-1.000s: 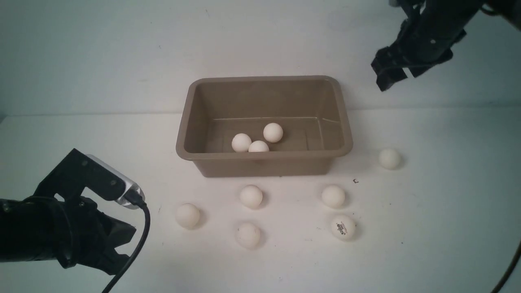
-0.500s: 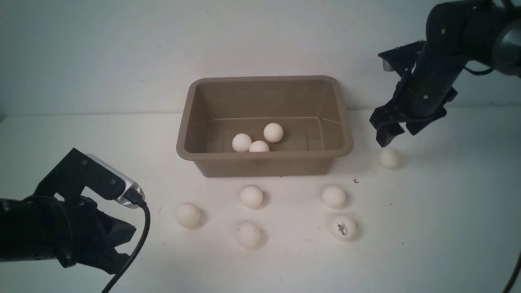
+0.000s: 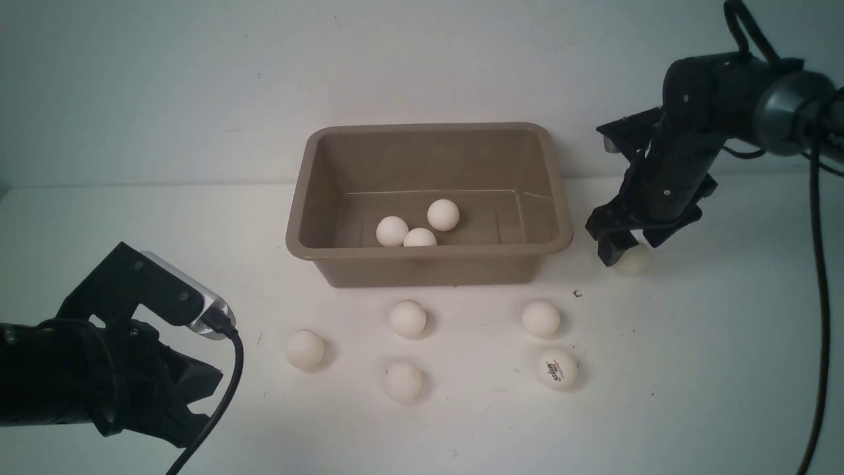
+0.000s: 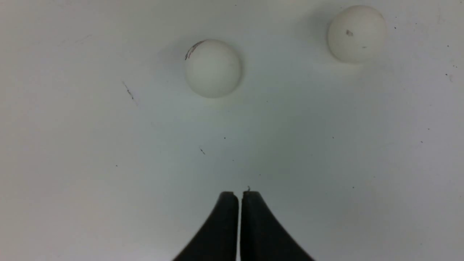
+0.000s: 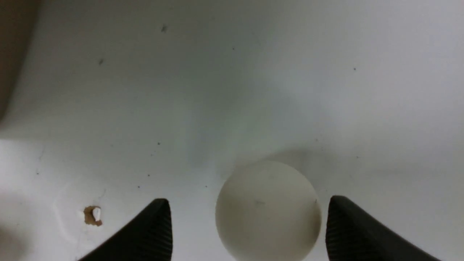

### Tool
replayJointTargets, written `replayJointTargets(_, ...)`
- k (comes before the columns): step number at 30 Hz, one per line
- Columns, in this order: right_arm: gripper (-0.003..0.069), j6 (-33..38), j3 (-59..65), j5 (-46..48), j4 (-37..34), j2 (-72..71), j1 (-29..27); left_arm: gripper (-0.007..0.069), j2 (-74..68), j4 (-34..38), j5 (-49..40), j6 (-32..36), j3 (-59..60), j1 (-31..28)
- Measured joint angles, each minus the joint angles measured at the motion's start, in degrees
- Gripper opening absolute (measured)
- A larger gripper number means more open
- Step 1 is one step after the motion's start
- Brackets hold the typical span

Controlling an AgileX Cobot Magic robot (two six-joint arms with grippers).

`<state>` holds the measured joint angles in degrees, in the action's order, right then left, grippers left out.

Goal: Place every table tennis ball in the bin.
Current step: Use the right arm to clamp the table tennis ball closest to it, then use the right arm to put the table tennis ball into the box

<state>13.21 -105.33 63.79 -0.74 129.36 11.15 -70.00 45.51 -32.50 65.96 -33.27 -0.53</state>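
- The bin point(image 3: 428, 256) is a taupe-brown rectangular tub with rounded corners and a flared rim. It stands upright with its open side up.
- Three white balls point(image 3: 419, 237) lie inside it, bunched by the near wall, left of centre.
- Five more balls point(image 3: 407, 318) lie loose in front of the bin, spread apart.
- The logo ball point(image 3: 557, 369), nearest on the right, shows dark print on its upper side.
- One ball point(image 3: 634, 262) lies alone, just right of the bin's near right corner.

The black left arm point(image 3: 53, 382) sits low at the near left, its left gripper point(image 4: 239, 195) pinched tight together. The black right arm point(image 3: 712, 112) bends down at the far right, its right gripper point(image 3: 626, 249) spread wide.
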Motion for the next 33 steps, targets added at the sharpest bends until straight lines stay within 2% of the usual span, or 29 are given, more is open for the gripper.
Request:
replayJointTargets(4, 0.0493, -0.43, 0.0, -0.42, 0.74, 1.34, -0.36, -0.0004, 0.0, 0.0, -0.05, 0.08, 0.0, 0.0)
replayJointTargets(8, 0.0351, -1.25, 0.0, -0.85, 1.39, 2.32, -1.49, -0.0004, 0.0, 0.02, -0.05, 0.12, 0.0, 0.0)
replayJointTargets(12, 0.0356, -1.26, -1.35, 0.57, 1.45, 2.32, -2.26, 0.0004, 0.0, 0.02, -0.05, 0.89, 0.0, 0.0)
replayJointTargets(17, 0.0356, -1.26, -6.92, 4.08, 1.12, 1.88, -2.34, 0.0047, 0.06, 0.35, -0.05, 1.67, 0.0, 0.0)
replayJointTargets(19, 0.0356, -1.19, -10.45, 5.96, 0.08, 1.3, -2.34, 0.0083, 0.06, 0.92, 0.19, 2.09, 0.0, 0.0)
replayJointTargets(21, 0.0356, -0.3, -16.52, 6.91, -4.05, 0.04, -1.91, 0.0148, -0.63, 2.58, 1.4, 2.95, 0.0, 0.0)
replayJointTargets(23, 0.0356, 1.6, -23.0, 6.97, -9.95, -1.28, -0.1, 0.0216, -1.88, 4.32, 2.79, 4.14, 0.0, 0.0)
replayJointTargets(25, 0.0356, 2.22, -25.46, 6.97, -12.41, -1.8, 2.76, 0.0288, -3.53, 6.2, 4.15, 5.46, 0.0, 0.0)
replayJointTargets(29, 0.0356, 2.68, -25.85, 7.65, -11.71, -0.36, 9.0, 0.0391, -7.42, 10.02, 6.36, 7.64, -1.02, 0.0)
replayJointTargets(33, 0.0356, 2.68, -25.85, 7.5, -9.28, 3.08, 12.47, 0.0444, -12.77, 11.49, 7.18, 7.92, -4.89, 0.0)
